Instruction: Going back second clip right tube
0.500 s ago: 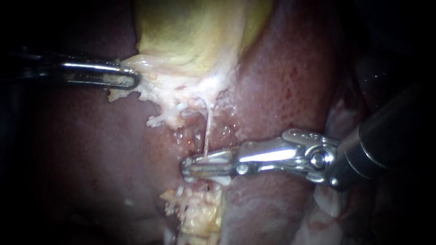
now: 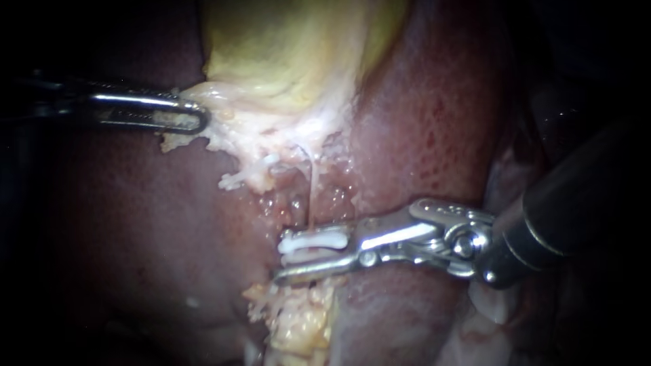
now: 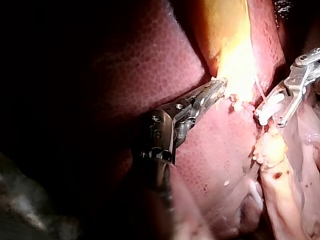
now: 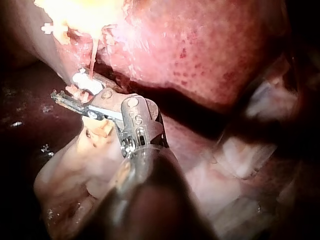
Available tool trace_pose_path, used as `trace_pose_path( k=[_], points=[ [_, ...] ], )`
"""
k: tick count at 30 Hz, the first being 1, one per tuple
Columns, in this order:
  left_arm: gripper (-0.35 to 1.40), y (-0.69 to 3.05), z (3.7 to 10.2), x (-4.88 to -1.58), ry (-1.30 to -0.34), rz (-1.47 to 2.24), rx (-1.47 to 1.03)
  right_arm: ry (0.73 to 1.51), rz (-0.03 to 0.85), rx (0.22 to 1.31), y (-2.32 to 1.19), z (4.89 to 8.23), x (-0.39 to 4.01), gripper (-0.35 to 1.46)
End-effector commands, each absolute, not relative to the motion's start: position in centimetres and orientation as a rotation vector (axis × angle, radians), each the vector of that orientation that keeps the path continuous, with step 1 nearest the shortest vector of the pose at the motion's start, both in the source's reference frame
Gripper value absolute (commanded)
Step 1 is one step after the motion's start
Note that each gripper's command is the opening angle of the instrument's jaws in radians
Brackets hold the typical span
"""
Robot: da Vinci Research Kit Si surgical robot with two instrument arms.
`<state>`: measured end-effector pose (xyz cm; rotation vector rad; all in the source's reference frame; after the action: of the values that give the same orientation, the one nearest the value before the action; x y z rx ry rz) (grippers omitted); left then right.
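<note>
Right instrument (image 2: 288,260) jaws gape around the white clip (image 2: 315,242) on the tube (image 2: 310,193); left instrument (image 2: 195,116) grips gallbladder (image 2: 285,47).

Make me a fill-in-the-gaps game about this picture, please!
1. The clip on the thin tube is ____ in colour.
2. The right instrument has its jaws ____.
3. The left instrument has its jaws shut on the pale edge of the yellow ____.
4. The dark red organ underneath is the ____.
Missing words: white; open; gallbladder; liver.
</note>
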<state>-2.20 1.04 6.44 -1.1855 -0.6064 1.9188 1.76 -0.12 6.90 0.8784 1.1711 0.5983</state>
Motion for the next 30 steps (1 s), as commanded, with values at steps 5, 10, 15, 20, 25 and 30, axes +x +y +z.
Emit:
trace_pose_path(
  k=[5,10,15,20,25,30],
  points=[
    [-0.35,1.03,6.42,-2.21,-0.605,1.918,-1.185,1.184,0.644,0.790,0.01,7.06,1.70,0.48],
    [-0.35,1.03,6.41,-2.21,-0.609,1.918,-1.185,1.181,0.661,0.759,0.08,7.14,1.60,0.49],
    [-0.35,1.03,6.41,-2.21,-0.609,1.918,-1.185,1.182,0.658,0.753,0.11,7.17,1.54,0.49],
    [-0.35,1.03,6.41,-2.19,-0.610,1.918,-1.186,1.191,0.627,0.740,0.08,7.14,1.41,0.49],
    [-0.35,1.03,6.39,-2.17,-0.612,1.919,-1.186,1.209,0.577,0.672,0.07,7.10,1.18,0.49],
    [-0.35,1.03,6.39,-2.16,-0.613,1.919,-1.186,1.228,0.516,0.614,0.10,7.00,0.96,0.49]
  ],
)
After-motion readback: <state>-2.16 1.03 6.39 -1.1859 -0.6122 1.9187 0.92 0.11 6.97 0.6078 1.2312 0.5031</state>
